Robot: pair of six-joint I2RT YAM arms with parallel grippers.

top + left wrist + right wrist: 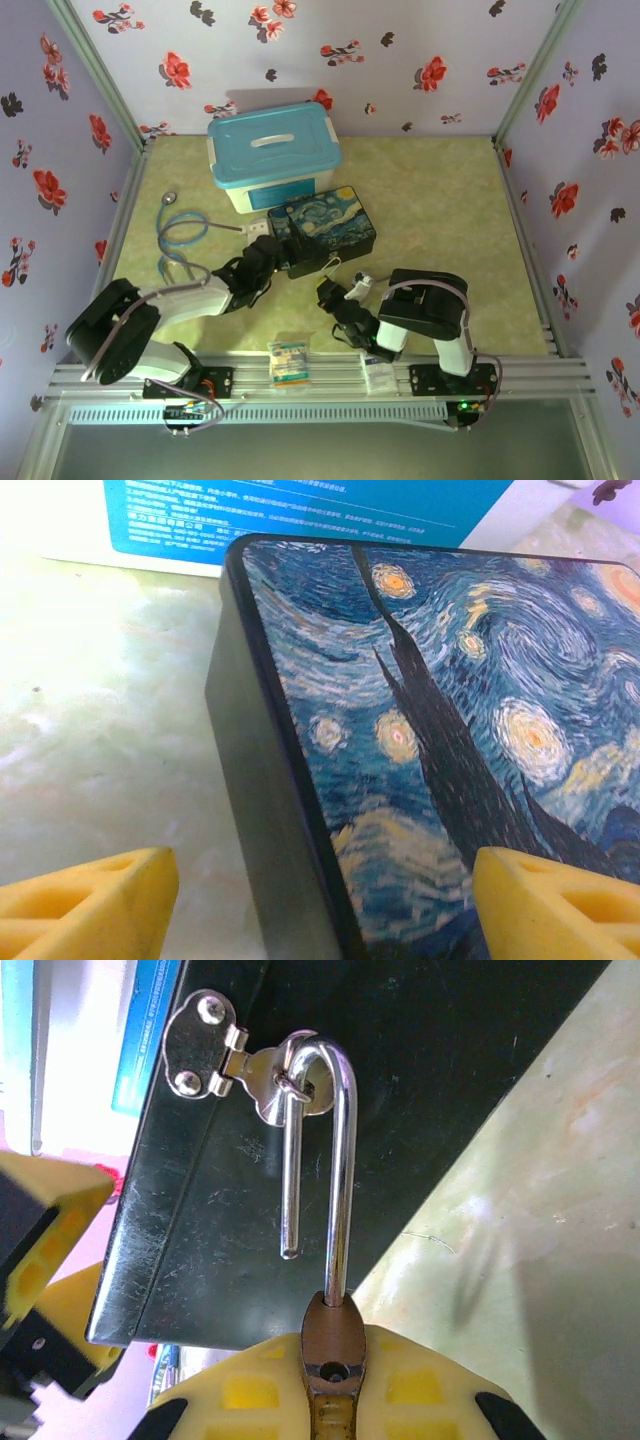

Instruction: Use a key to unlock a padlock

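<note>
From above, the painted box [325, 225] lies mid-desk with its far-left corner close against the blue-lidded bin [273, 150]. My left fingers [287, 258] sit at the box's near-left corner, and my right fingers [342, 288] reach up to its near edge. Right of the box the green desk [450, 220] is bare all the way to the wall. Left of the box a coiled blue tube [183, 232] takes up some of the room.

On my left wrist, my left fingers [320, 905] are released and spread wide, straddling the box's long dark edge. One yellow fingertip [90, 905] hangs over the desk beside the box's side wall, and the other is over the swirling lid print. I cannot tell whether either one touches.

On my right wrist, my right fingers [332, 1395] are clenched on the brass body of the padlock [333, 1345], just below the box's dark front wall. Its silver shackle [340, 1160] runs up from the body and hooks through the ring of the box's hasp [215, 1055]. The shackle's shorter leg ends free against the wall, out of the body. Right of the box's bottom edge the desk lies open.
</note>
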